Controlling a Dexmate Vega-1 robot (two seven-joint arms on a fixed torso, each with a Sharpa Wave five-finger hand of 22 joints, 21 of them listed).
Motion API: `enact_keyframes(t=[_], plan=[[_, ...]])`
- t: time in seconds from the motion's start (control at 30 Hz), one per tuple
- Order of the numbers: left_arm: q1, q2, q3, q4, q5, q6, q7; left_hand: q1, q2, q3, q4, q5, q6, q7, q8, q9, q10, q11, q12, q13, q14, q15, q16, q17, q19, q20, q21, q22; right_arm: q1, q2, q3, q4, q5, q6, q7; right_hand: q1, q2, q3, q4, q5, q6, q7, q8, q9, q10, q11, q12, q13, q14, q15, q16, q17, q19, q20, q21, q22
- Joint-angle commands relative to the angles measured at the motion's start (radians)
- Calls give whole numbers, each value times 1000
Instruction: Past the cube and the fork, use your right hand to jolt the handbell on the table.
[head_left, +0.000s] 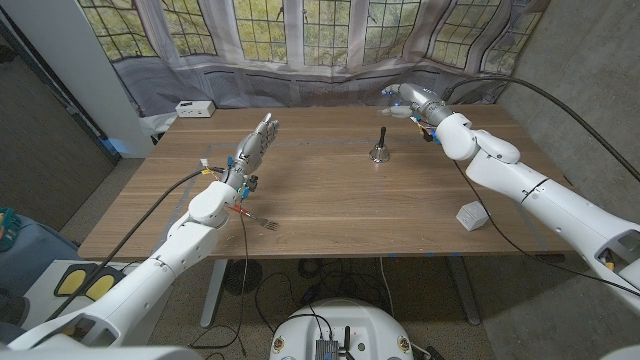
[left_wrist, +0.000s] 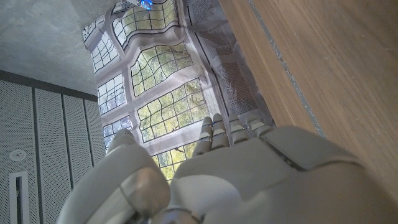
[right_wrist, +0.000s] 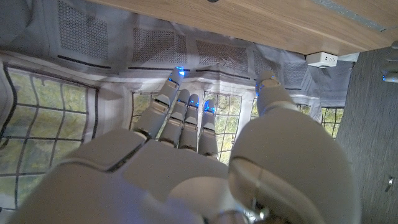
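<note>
The small silver handbell (head_left: 379, 147) stands upright on the wooden table (head_left: 330, 200), right of centre toward the far side. A white cube (head_left: 472, 215) lies near the right front edge. A fork (head_left: 258, 221) lies near the left front, beside my left forearm. My right hand (head_left: 412, 100) is raised over the far right of the table, behind and to the right of the bell, fingers stretched out and holding nothing (right_wrist: 186, 162). My left hand (head_left: 253, 147) hovers over the left part of the table, fingers straight and apart, empty (left_wrist: 230, 168).
A white box (head_left: 194, 108) sits at the far left corner of the table. A curtain with window panes (head_left: 300, 40) hangs behind the far edge. Cables run along both arms.
</note>
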Motion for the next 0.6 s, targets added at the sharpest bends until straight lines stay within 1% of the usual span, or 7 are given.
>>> enact_keyframes(t=[0.03, 0.17, 0.3, 0.43, 0.47, 0.5, 0.6], plan=[[8, 0, -4, -3, -3, 0, 6, 10, 0, 0, -7, -3, 8, -3, -3, 5, 9, -2, -3, 4, 7, 2, -1, 4, 3, 11, -4, 5, 64, -9, -63, -12, -101, -62, 104, 26, -5, 15, 0, 11, 10, 11, 1, 5, 21, -2, 2, 5, 33, -1, 12, 3, 28, 0, 3, 2], [9, -1, -4, -3, -3, -2, 7, 10, 1, 0, -8, -4, 9, -3, -3, 5, 10, -4, -3, 4, 8, 2, -1, 4, 2, 12, -4, 5, 77, -8, -73, -8, -122, -76, 130, 41, -6, 21, 2, 15, 37, 13, 8, 5, 46, -5, 8, 5, 63, -8, 22, 6, 49, -2, 7, 2], [11, -3, -6, -3, -4, -3, 10, 10, 1, 0, -8, -4, 10, -3, -4, 5, 10, -3, -4, 4, 9, 2, -1, 4, 2, 12, -4, 5, 88, -3, -83, -3, -141, -89, 147, 48, -4, 24, 5, 16, 41, 14, 7, 5, 47, -10, 6, 5, 80, -13, 28, 10, 65, -3, 10, 3], [13, -3, -5, -3, -5, -3, 10, 10, 2, 0, -9, -4, 12, -4, -4, 5, 12, -2, -4, 4, 9, 1, -2, 4, 2, 14, -4, 5, 102, 4, -97, 4, -162, -102, 172, 60, -2, 25, 8, 17, 42, 10, 4, 5, 58, -13, 6, 5, 115, -34, 47, 19, 92, -9, 16, 3], [13, -4, -5, -3, -5, -4, 10, 10, 2, 0, -9, -4, 13, -4, -4, 5, 12, -3, -4, 4, 9, 2, -2, 4, 2, 14, -4, 5, 106, 6, -100, 5, -168, -105, 177, 62, -2, 24, 10, 16, 50, 9, 6, 6, 64, -18, 8, 5, 123, -33, 52, 22, 98, -8, 17, 3], [14, -4, -5, -4, -5, -3, 11, 10, 2, 0, -9, -4, 14, -5, -4, 5, 12, -3, -5, 5, 9, 1, -2, 4, 2, 15, -4, 5, 110, 8, -105, 6, -176, -111, 183, 64, -1, 23, 11, 16, 60, 9, 8, 6, 74, -12, 10, 5, 127, -36, 56, 26, 103, -9, 17, 3], [16, -5, -5, -4, -6, -3, 11, 10, 2, 0, -9, -4, 15, -5, -4, 5, 12, -3, -5, 5, 10, 2, -2, 4, 2, 15, -4, 5, 122, 14, -120, 15, -201, -121, 194, 94, -6, 28, 0, 19, 71, 11, 9, 6, 87, -19, 12, 5, 147, -40, 66, 30, 118, -11, 19, 4]])
